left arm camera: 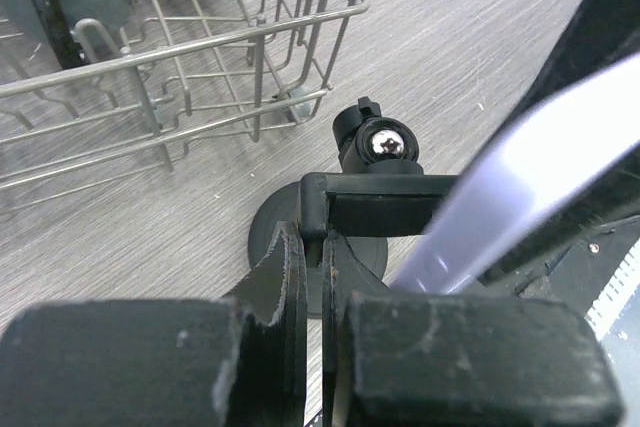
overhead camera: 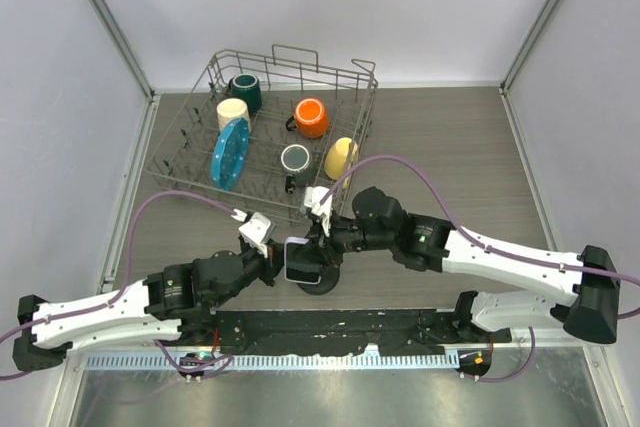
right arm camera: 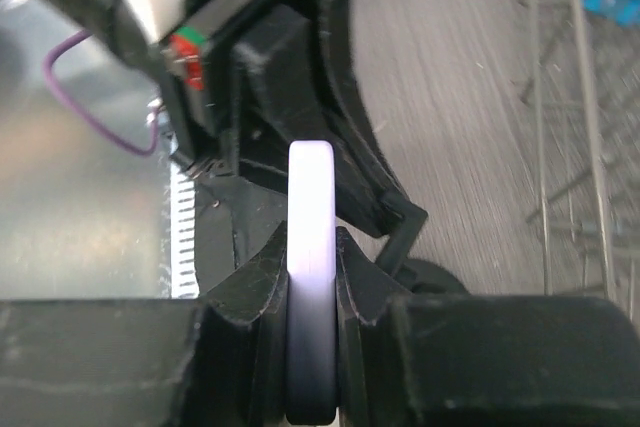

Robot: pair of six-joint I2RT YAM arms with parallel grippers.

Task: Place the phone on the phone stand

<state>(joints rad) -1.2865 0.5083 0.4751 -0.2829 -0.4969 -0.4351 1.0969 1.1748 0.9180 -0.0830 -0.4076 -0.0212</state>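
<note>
The phone [overhead camera: 299,259], with its pale lilac rim, is held on edge between my right gripper's [overhead camera: 322,244] jaws. In the right wrist view the phone's edge [right arm camera: 310,197] stands upright between the fingers of that gripper [right arm camera: 311,262]. The black phone stand [overhead camera: 320,283] sits on the table just below the phone. Its disc base and ball joint [left arm camera: 381,144] show in the left wrist view. My left gripper [left arm camera: 315,247] is shut on the stand's cradle bracket. The phone [left arm camera: 520,172] leans in from the right, close to the cradle.
A wire dish rack [overhead camera: 352,77] stands at the back, holding several mugs and a blue plate [overhead camera: 230,152]. Its near corner [left arm camera: 340,7] lies just behind the stand. A black mat and a metal strip run along the near edge [overhead camera: 330,332].
</note>
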